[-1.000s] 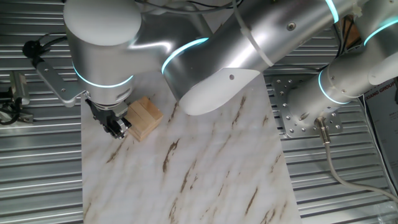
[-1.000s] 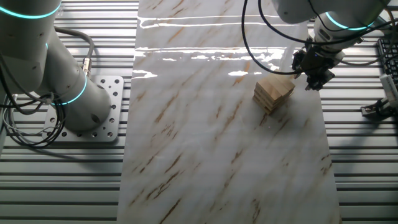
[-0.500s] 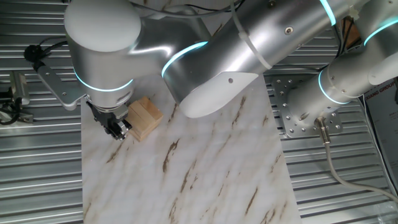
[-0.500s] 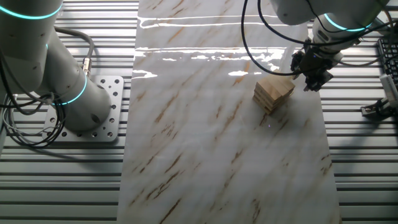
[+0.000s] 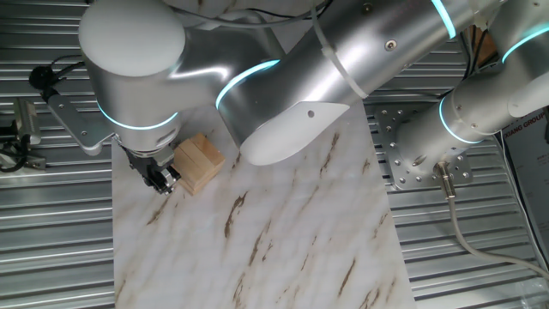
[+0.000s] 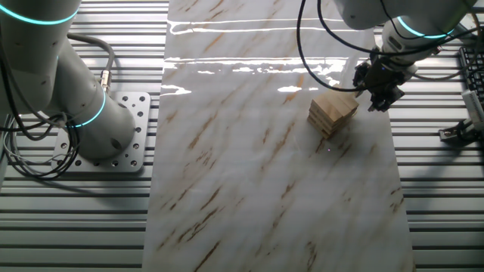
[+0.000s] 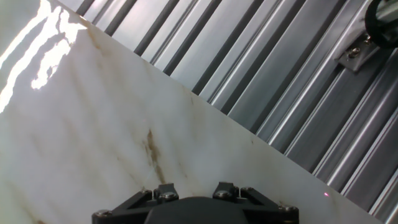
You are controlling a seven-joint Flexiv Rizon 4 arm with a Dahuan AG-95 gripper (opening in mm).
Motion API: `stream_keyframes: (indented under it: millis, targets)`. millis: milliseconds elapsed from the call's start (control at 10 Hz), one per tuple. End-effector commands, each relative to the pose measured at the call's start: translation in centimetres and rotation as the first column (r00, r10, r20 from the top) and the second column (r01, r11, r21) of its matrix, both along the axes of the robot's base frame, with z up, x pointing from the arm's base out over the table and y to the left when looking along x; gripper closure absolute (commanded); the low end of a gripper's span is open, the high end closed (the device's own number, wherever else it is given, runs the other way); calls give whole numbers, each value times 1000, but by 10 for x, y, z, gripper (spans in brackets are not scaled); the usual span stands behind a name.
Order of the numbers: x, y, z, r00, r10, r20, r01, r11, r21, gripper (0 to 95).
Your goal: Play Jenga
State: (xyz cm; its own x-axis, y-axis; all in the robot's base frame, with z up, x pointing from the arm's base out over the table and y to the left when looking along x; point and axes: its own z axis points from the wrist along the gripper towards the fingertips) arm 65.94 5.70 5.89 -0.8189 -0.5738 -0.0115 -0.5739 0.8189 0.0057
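Observation:
The Jenga stack (image 5: 199, 161) is a small low pile of light-tan wooden blocks in crossed layers near the far left corner of the marble board (image 5: 283, 232). It also shows in the other fixed view (image 6: 333, 112), near the board's right edge. My gripper (image 5: 161, 178) hangs low just left of the stack, close to its side, with its dark fingers partly open and nothing between them. In the other fixed view my gripper (image 6: 380, 100) stands just right of the stack. The hand view shows only the gripper's body (image 7: 193, 210), bare marble (image 7: 93, 124) and ribbed metal; the stack is out of that view.
The board lies on a ribbed metal table (image 6: 454, 196). A second arm's base (image 6: 98, 121) stands on a bolted plate beside the board, also seen in the first fixed view (image 5: 429, 146). Cables and a metal fixture (image 6: 463, 130) lie right of my gripper.
The arm's big joint has shifted slightly to the left in the first fixed view. My gripper has barely moved beside the stack. The stack has not moved.

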Motion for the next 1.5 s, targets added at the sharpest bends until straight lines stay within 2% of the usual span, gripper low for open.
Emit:
stream_keyframes:
  millis: [100,1500]
  targets:
    - [-2,-1,-2,1000,-20,-8,20,1000,4,570]
    - [-10,-2,-15,1000,8,-5,-8,1000,4,570]
